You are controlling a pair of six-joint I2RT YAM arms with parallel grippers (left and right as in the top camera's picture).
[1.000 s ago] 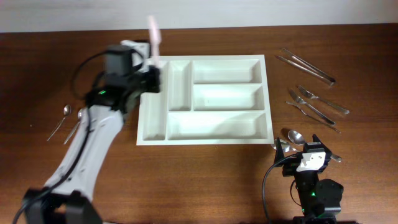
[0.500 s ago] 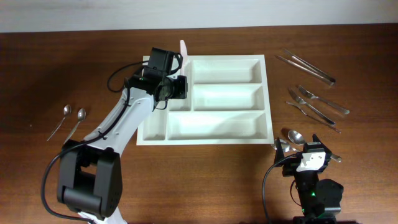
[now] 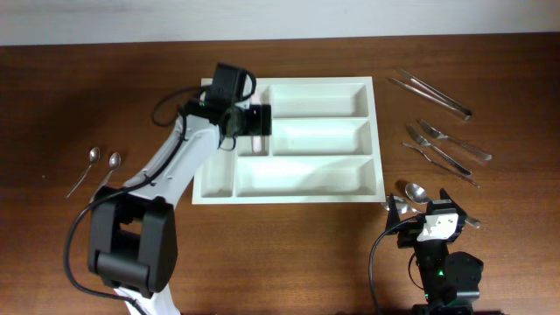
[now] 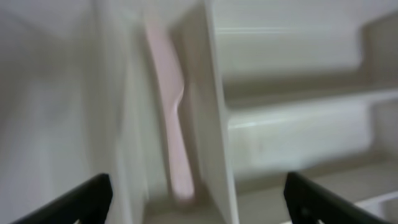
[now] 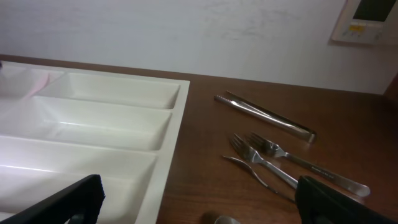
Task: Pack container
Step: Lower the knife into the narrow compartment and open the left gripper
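At upper centre of the overhead view, the container [image 3: 302, 178] sits on the table [image 3: 79, 87]. My left hand [image 3: 259, 120] hangs spread apart over a narrow compartment holding a pink utensil [image 4: 169, 112]. My right hand [image 3: 418, 206] gapes, lower right.

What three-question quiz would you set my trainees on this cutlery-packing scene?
1. True or false: the pink utensil lies in a narrow compartment of the container.
2. How many spoons lie left of the container? A one, B two, C four.
3. Fill in: the left hand has its jaws ____.
Key: 1 true; 2 B; 3 open.
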